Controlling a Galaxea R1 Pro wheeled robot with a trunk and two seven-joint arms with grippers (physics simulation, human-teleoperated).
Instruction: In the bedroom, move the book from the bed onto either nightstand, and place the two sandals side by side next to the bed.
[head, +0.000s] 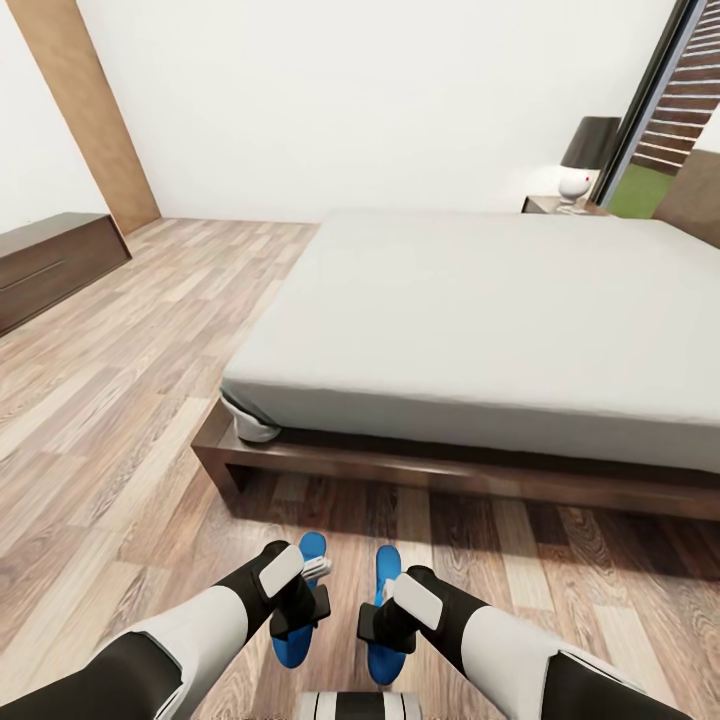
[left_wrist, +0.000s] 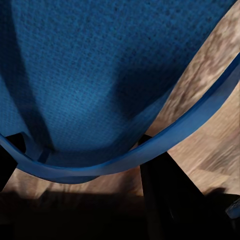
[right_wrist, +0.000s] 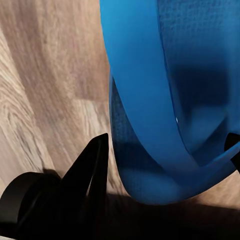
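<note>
Head view, lower centre: two bright blue flat sandals are held above the wood-plank floor (head: 110, 440) before the low dark-framed bed (head: 480, 300). The left gripper (head: 300, 607) covers the left sandal (head: 297, 640), the right gripper (head: 383, 622) the right sandal (head: 385, 655). Wrist views show black fingers (left_wrist: 165, 195) spread either side of each blue strap (right_wrist: 145, 100), holding it.

Bright even daylight; soft shadow under bed (head: 450, 470); wrist close-ups dim, blurred.

The two sandals (head: 340, 600) hang side by side in the grippers above the floor (head: 120, 450) just before the bed (head: 480, 320); a nightstand (head: 555, 205) stands behind the bed.
</note>
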